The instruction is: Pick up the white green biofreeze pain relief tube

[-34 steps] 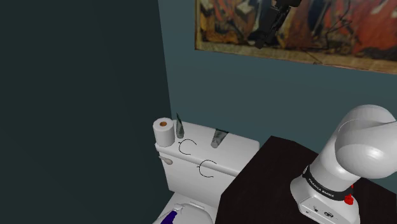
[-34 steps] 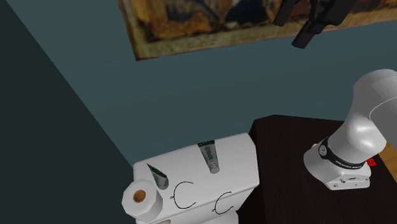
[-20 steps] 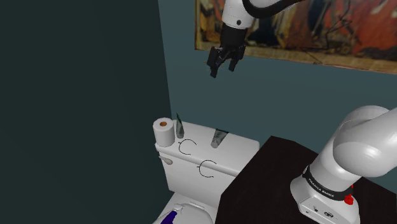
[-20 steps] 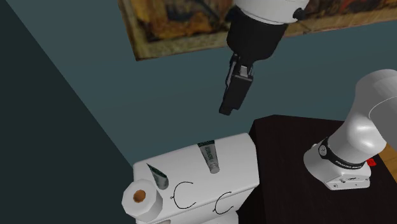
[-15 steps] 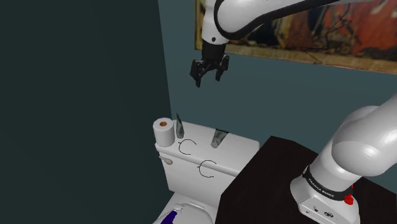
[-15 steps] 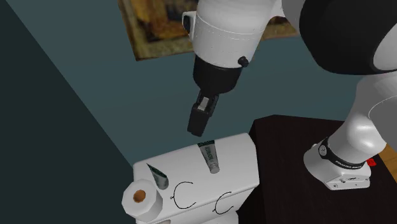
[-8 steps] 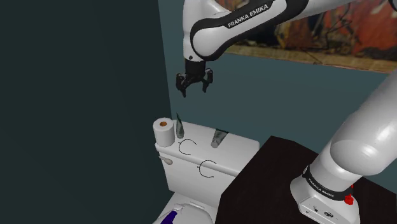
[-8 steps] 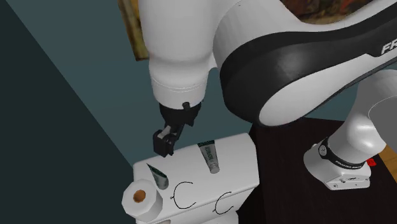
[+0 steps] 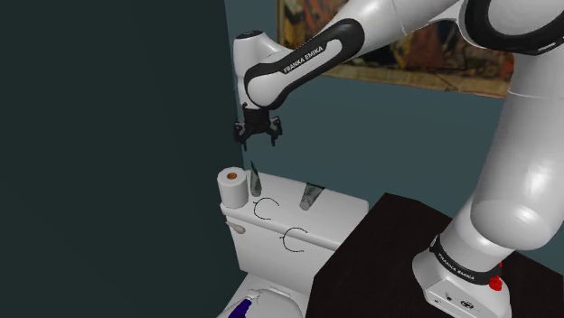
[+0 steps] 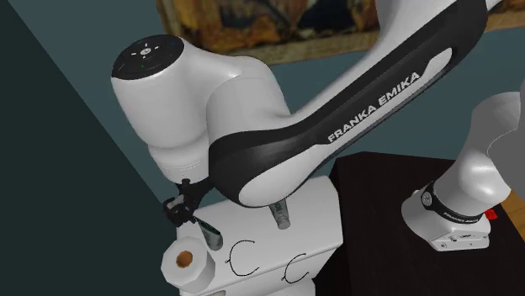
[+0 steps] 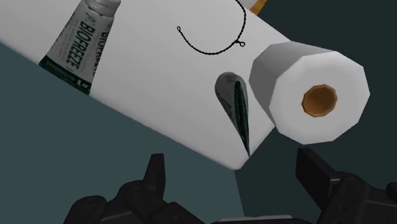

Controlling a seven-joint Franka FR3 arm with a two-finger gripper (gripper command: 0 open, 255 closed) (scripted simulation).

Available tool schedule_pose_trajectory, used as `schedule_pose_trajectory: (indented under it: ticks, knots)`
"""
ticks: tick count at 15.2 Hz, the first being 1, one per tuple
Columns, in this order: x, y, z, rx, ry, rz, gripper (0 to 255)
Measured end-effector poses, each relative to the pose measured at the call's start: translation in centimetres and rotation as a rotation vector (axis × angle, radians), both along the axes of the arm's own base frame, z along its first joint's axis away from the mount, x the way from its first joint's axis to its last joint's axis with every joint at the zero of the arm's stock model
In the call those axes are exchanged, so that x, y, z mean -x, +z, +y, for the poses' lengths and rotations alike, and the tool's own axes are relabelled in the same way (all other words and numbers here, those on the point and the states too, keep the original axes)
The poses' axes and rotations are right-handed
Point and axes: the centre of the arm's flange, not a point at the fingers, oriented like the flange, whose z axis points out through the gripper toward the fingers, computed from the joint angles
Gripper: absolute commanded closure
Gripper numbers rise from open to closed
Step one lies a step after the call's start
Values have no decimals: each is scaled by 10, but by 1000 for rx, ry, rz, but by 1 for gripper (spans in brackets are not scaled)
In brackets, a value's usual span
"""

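Observation:
Two grey-and-green tubes rest on the white toilet tank lid point(image 9: 336, 219). One lies flat with BIOFREEZE printed on it point(image 11: 83, 39) point(image 9: 311, 195) point(image 10: 282, 215). The other tube point(image 11: 235, 109) point(image 9: 256, 181) point(image 10: 209, 234) stands on its edge right beside a toilet paper roll point(image 11: 312, 95) point(image 9: 233, 187). My gripper point(image 9: 256, 137) point(image 11: 235, 175) point(image 10: 178, 210) hangs open a little above this standing tube, fingers point(image 11: 157, 173) apart with nothing between them. The arm hides part of the flat tube in the second exterior view.
Two thin black wire loops point(image 9: 264, 210) point(image 9: 294, 239) lie on the lid's front half. The dark corner wall point(image 9: 136, 135) stands close beside the gripper. A framed painting point(image 9: 434, 45) hangs above. A purple bottle point(image 9: 242, 310) lies below the tank; the dark stand point(image 9: 389, 244) adjoins it.
The arm has swung down and to the shoulder view's left, from in front of the painting to just above the tube by the paper roll. The fingers stayed open.

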Motion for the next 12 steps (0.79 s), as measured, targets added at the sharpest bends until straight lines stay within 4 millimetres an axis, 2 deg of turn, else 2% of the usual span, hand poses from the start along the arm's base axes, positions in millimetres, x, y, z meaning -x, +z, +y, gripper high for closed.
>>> schedule_pose_trajectory:
  ticks: [5, 12]
  knots:
    - [-46, -50, 2, 4, -108, 29, 0]
    - [-54, -92, 3, 6, -129, 34, 0]
